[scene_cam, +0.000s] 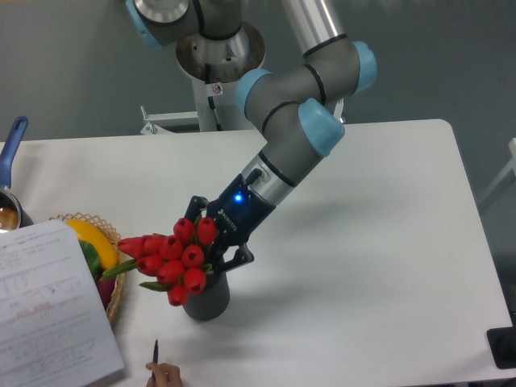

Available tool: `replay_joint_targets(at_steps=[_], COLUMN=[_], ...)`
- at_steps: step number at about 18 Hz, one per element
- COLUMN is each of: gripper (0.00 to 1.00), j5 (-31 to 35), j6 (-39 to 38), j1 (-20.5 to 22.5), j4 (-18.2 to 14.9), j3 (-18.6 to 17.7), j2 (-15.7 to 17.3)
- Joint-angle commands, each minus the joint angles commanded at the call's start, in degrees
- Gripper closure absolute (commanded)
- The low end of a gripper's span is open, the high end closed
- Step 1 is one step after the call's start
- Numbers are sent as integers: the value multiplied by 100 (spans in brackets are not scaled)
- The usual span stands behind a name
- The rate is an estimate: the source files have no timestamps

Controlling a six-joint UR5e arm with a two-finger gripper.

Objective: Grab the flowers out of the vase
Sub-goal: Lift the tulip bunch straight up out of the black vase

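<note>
The flowers (173, 258) are a bunch of red tulip buds with green leaves. They stand in the dark grey ribbed vase (208, 302) near the table's front edge and lean to the left. My gripper (216, 234) comes down from the upper right and is right at the bunch, above the vase's mouth. Its jaws stand apart, one finger (194, 207) behind the buds and the other (239, 257) to their right. The stems are hidden behind the buds, so I cannot see any contact with them.
A wicker basket (115, 297) with fruit and vegetables sits at the left, partly under a sheet of paper (48, 314). A blue-handled pot (11, 145) is at the far left. A hand with a pen (160, 369) is at the front edge. A black object (504, 347) sits at the front right corner.
</note>
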Motion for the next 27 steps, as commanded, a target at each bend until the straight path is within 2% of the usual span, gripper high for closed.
replay_joint_targets(at_steps=[9, 16, 22, 27], gripper=[55, 55, 55, 55], j5=[-255, -264, -273, -457], j6=[-792, -1652, -2066, -2611], j1=[132, 176, 290, 439], j4=[0, 0, -9, -9], j3=[149, 509, 624, 1001], j2=[510, 853, 1160, 1178])
